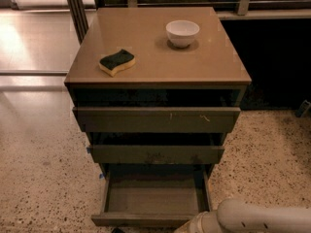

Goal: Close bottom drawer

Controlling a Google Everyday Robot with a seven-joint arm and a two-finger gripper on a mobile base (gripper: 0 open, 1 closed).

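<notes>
Hand sits at the bottom edge of the view, on the end of the white arm entering from the right. It is mostly cut off, so open or closed cannot be told, and no held object is visible.

Bottom drawer is pulled well out, floor bare. The hand lies at the right end of its flat front. The front's long axis runs left-right, so the closing push likely goes straight back into the cabinet.

Above are the middle drawer and the top drawer. Farthest, the counter carries a sponge and a bowl.
</notes>
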